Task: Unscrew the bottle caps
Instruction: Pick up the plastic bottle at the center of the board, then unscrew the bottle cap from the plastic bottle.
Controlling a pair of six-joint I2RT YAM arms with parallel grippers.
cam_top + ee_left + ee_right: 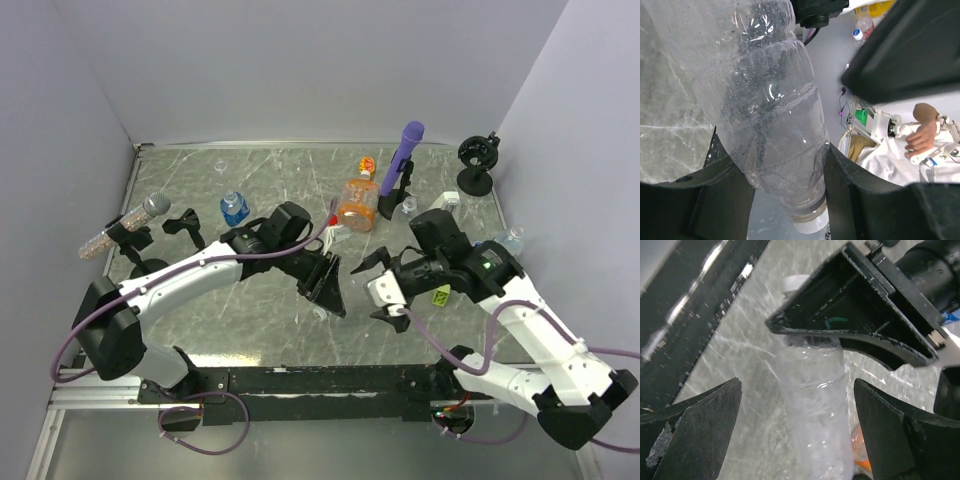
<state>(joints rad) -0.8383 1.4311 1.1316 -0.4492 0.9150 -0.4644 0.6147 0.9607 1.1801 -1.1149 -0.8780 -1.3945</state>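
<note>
A plain clear bottle (767, 100) hangs above the table, and my left gripper (775, 150) is shut on its shoulder just above the neck. Its white cap (810, 220) sticks out free past the black fingers (860, 200). In the top view the left gripper (325, 280) sits mid-table. My right gripper (373, 290) faces it from the right, open. In the right wrist view the clear bottle (815, 410) lies between the wide-apart fingers (695, 425) of the right gripper (797, 387), touching neither. The white cap (794, 282) shows beyond the left gripper's finger (855, 315).
An orange bottle (357, 203), a blue-label bottle (234, 208) and a purple microphone-like stick (405, 150) stand at the back. A yellow-green block (440, 295) lies under the right arm. A clear bottle (508, 240) is at the right wall, a grey microphone (120, 225) at the left.
</note>
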